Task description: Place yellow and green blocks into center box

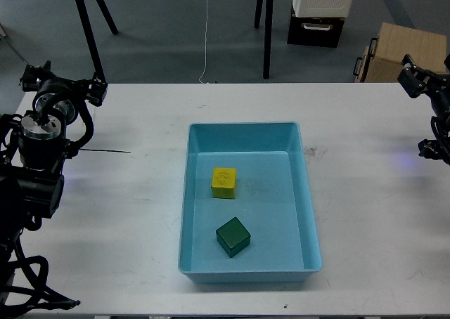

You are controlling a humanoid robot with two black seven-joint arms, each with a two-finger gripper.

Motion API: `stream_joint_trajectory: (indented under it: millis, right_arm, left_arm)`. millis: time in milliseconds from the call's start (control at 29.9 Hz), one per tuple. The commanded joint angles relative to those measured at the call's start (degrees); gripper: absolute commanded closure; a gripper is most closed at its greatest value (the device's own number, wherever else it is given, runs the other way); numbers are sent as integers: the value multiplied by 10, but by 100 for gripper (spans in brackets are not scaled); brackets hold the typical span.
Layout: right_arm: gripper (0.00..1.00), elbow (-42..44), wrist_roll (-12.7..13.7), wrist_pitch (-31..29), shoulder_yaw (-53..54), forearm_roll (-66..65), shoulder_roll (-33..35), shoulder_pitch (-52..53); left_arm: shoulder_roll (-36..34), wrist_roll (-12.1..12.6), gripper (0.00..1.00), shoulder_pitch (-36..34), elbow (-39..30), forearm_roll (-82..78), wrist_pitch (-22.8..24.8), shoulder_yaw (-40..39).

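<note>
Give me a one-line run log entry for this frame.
yellow block: in blue box | green block: in box | left gripper, right gripper: clear of box

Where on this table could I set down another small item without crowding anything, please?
The white table is bare between the left arm and the blue box, and again from the box to the right edge. Inside the box, the yellow block and green block fill the left half; its right half is bare.

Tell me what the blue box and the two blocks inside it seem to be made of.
The blue box looks like moulded plastic: uniform colour, rounded corners, a soft sheen on its walls. The yellow block and green block look like painted wood or solid plastic, with a matte finish and crisp edges; the view cannot settle which.
</note>
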State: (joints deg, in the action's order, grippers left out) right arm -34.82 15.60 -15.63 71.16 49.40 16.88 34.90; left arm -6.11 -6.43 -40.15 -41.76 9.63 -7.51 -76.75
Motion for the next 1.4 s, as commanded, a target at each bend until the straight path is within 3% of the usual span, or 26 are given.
stream_joint_trajectory:
  millis: [0, 100, 301, 769, 1104, 1371]
  right_arm:
    - [0, 16, 21, -1, -7, -19, -10, 3]
    - [1, 16, 22, -15, -8, -21, -8, 1]
    - [1, 16, 27, -33, -9, -23, -4, -5]
    - [0, 14, 23, -41, -31, -49, -10, -20]
    - [0, 10, 25, -42, -31, -49, -7, -29]
    - [0, 10, 22, -92, -33, -50, -6, -35]
  left_arm:
    - [-1, -1, 0, 1, 0, 5, 5, -30]
    - [-2, -1, 0, 3, 0, 7, 25, -34]
    - [-1, -7, 0, 43, 4, 10, 127, -37]
    - [-6, -17, 0, 80, 4, 9, 168, -36]
    - [-5, -19, 0, 82, 3, 9, 171, -36]
    - [-4, -20, 0, 82, 2, 9, 172, -36]
